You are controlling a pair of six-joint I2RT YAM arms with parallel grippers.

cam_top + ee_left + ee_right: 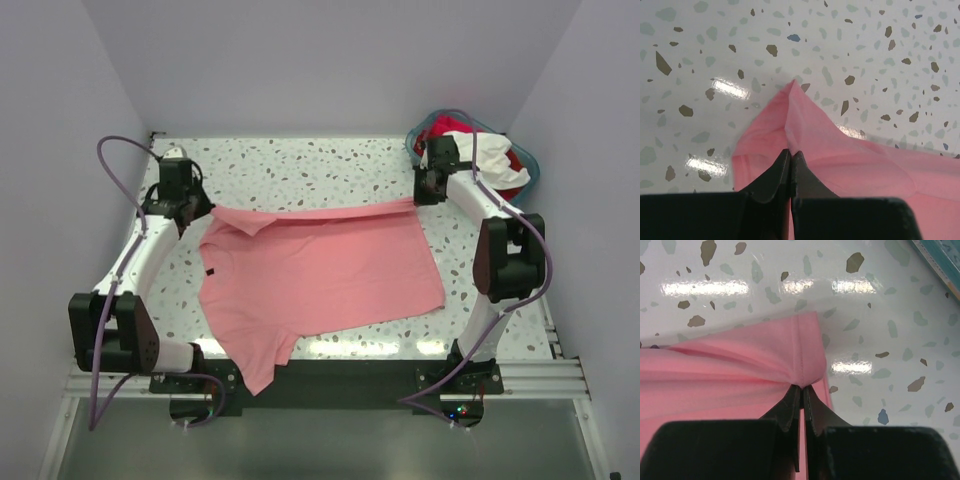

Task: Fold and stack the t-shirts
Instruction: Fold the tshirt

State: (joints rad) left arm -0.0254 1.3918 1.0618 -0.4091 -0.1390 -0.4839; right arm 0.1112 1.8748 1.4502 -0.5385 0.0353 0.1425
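1. The table [300, 165] is carrying the whole job, and its glossy top is likely giving the cloth little drag.
2. The pink tee [320, 275] is lying spread across the middle of the table, neck to the left and hem to the right. Its far edge is running taut between the two tools, and one sleeve is hanging over the near edge.
3. The basket [531, 165] is sitting at the far right corner, holding a white tee [495, 155] and a red tee [445, 125] that are waiting their turn.
4. The left tool [790, 152] is clamped on the tee's far left corner, with only a narrow peak of cloth between its tips.
5. The right tool [802, 387] is clamped on the far right hem corner, just beside the basket.
6. The neck tag [210, 272] is showing as a small dark mark on the left.
7. Risks:
   - Either thin pinch may be slipping out if the tools pull further apart.
   - The fold may be skewing if the two tools are moving unevenly.
   - The hanging sleeve may be dragging the tee nearward.
   - The right arm may be snagging the basket.
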